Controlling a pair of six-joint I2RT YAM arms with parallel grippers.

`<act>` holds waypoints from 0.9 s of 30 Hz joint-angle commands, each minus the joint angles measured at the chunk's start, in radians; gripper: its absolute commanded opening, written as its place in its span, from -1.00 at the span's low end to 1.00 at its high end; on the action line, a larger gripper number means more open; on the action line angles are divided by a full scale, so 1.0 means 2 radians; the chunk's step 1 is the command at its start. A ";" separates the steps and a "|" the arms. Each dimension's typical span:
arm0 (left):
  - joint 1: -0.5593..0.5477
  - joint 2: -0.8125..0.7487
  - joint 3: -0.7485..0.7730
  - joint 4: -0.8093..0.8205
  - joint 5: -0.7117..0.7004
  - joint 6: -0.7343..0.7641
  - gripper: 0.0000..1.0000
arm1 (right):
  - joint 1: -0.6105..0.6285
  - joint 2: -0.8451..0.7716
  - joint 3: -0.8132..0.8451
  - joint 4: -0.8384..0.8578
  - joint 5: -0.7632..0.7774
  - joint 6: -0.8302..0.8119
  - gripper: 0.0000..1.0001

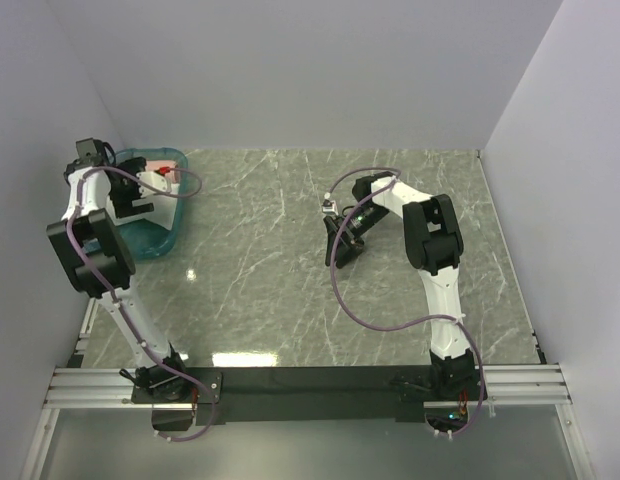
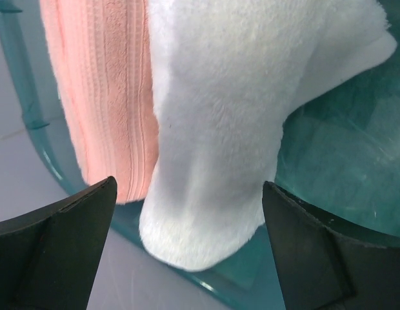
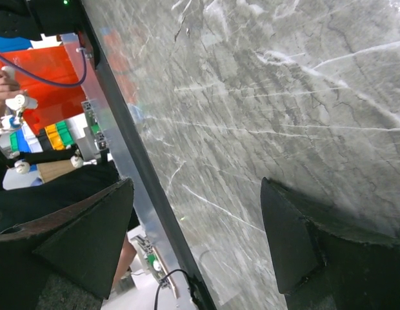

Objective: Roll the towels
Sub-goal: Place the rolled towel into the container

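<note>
Two rolled towels lie side by side in the teal tray (image 2: 342,155): a white towel (image 2: 219,129) and a salmon-pink towel (image 2: 103,97) behind it. My left gripper (image 2: 190,213) hangs open right over the end of the white roll, its black fingertips (image 2: 64,245) standing clear on either side without touching it. From above, the left gripper (image 1: 140,195) is over the tray (image 1: 155,245) at the far left, and the white towel (image 1: 155,185) shows only in part. My right gripper (image 1: 342,245) is open and holds nothing, low over the middle of the marble table (image 3: 264,97).
The tray stands against the left wall at the table's back left. In the right wrist view, the table's metal edge rail (image 3: 132,187) runs diagonally, with clutter and cables beyond it. White walls enclose the table on three sides.
</note>
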 commanded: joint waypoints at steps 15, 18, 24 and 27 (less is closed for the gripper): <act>-0.073 -0.199 0.017 -0.015 -0.055 -0.351 0.99 | -0.033 -0.167 -0.084 0.075 0.076 0.005 0.72; -0.121 -0.227 -0.003 -0.005 -0.095 -0.453 0.99 | -0.053 -0.230 -0.110 0.104 0.100 0.027 0.72; -0.220 -0.286 -0.058 0.008 -0.062 -0.615 0.99 | -0.132 -0.384 -0.206 0.216 0.146 0.108 0.74; -0.249 -0.297 -0.089 0.031 -0.033 -0.707 0.99 | -0.158 -0.452 -0.268 0.255 0.180 0.119 0.80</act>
